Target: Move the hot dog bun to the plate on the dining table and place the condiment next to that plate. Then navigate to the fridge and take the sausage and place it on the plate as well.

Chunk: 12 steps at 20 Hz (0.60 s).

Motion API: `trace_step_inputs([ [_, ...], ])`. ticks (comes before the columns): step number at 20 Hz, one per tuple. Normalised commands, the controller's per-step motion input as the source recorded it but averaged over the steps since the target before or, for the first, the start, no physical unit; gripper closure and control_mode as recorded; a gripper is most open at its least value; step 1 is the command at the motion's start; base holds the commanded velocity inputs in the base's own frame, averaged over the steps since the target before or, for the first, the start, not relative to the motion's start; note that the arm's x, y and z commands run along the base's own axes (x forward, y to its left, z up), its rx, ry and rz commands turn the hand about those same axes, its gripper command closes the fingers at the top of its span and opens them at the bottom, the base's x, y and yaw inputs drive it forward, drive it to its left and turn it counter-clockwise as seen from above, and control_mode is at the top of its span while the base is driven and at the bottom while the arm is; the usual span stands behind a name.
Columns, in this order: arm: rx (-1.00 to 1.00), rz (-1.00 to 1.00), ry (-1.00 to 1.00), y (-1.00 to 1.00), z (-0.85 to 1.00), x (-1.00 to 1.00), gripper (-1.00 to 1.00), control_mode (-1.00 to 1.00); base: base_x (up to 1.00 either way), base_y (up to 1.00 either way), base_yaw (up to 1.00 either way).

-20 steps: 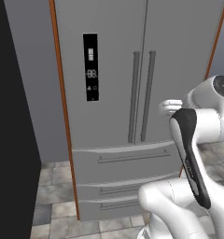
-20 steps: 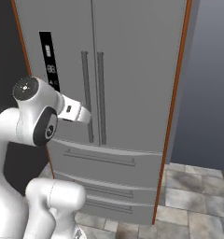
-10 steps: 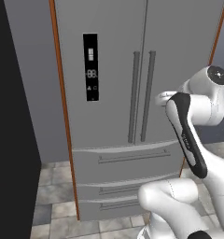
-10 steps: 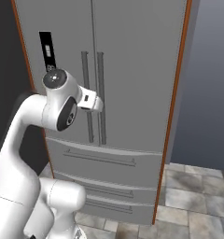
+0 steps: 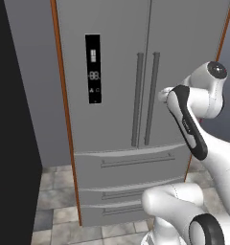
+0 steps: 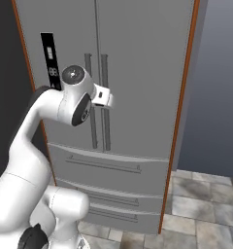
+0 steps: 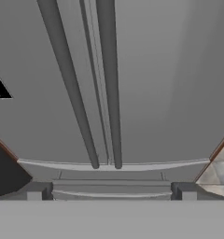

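Observation:
The fridge (image 5: 117, 72) is tall grey steel with both doors shut, and it also stands ahead in the right base view (image 6: 138, 73). Its two vertical handles (image 5: 145, 100) run side by side at the door seam. My gripper (image 7: 111, 193) is open, with nothing between its dark fingertips (image 7: 181, 192). It is held at handle height, a short way in front of the handles (image 7: 86, 93) and pointing at the doors. In the right base view the hand (image 6: 104, 97) overlaps the handles (image 6: 99, 126). The hot dog bun, plate, dining table, condiment and sausage are out of view.
Drawers (image 5: 136, 165) with horizontal pulls sit below the doors. A black display strip (image 5: 93, 67) is on the left door. A dark panel (image 5: 11, 119) stands left of the fridge. Grey tiled floor (image 6: 206, 204) lies open to the right.
The arm has swung upward and forward. The hand has risen and moved closer to the fridge handles, with the jaws staying open. The fridge doors have not moved.

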Motion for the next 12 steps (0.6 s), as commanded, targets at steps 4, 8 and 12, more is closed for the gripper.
trace_step_inputs([
  [4, -0.03, -0.02, 0.00, 0.11, -0.05, 0.52, -1.00, -1.00, 0.00, 0.00, 0.00],
  [8, -0.02, -0.01, 0.00, 0.05, -0.10, 0.46, -1.00, -1.00, 0.00, 0.00, 0.00],
  [12, -0.01, -0.01, 0.00, 0.01, -0.10, 0.47, -1.00, -1.00, 0.00, 0.00, 0.00],
])
